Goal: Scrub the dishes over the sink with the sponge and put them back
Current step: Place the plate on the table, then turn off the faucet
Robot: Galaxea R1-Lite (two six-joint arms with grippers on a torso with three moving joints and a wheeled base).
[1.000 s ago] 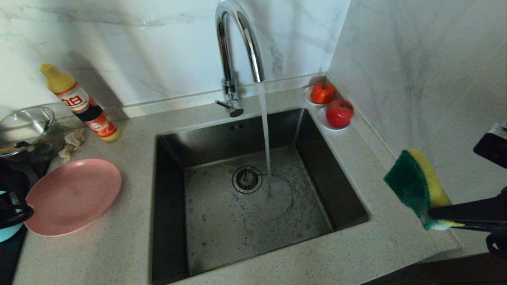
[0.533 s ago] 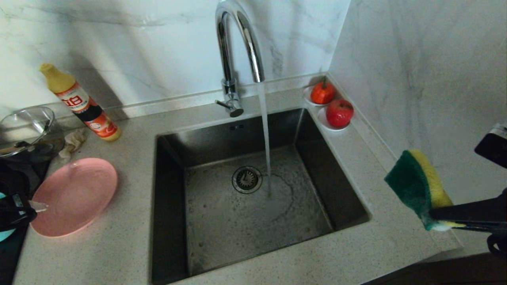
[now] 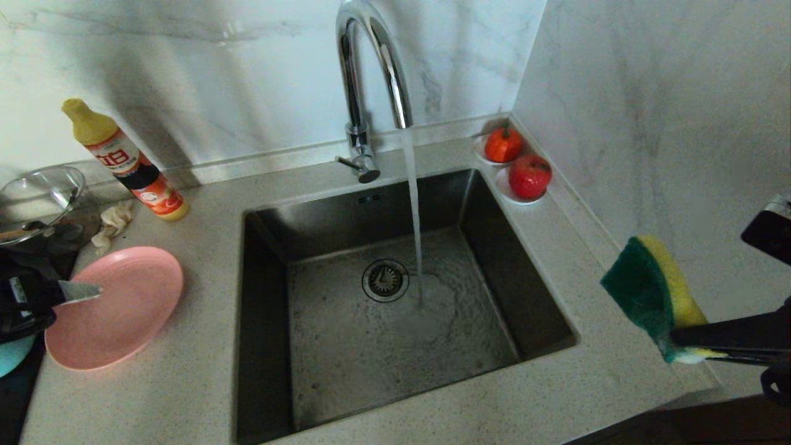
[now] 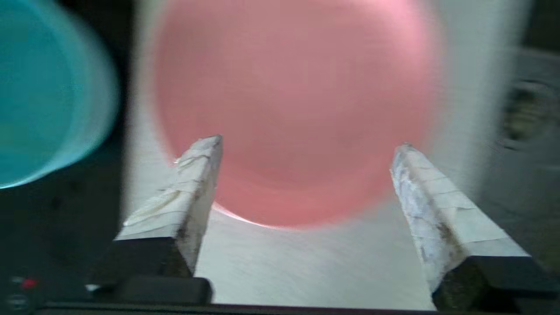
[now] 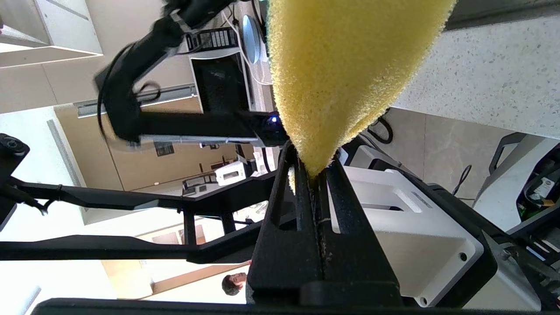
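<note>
The left tool (image 4: pixel 306 175) is wide apart over the pink plate (image 3: pixel 123 309) at the left edge. The right tool (image 3: pixel 698 346) squeezes the sponge (image 3: pixel 649 290) at the right edge.

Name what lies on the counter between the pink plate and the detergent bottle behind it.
In the head view, a small crumpled beige cloth lies between the pink plate and the detergent bottle.

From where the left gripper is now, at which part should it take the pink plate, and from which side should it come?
Probably the thin rim nearest the left gripper, approached from the robot's left. The pink plate lies flat and shallow on the counter, so only its raised edge offers a hold. The jaws are open and face that rim; one finger would likely go under the lip and one over it. The teal-blue bowl beside it leaves limited room.
</note>
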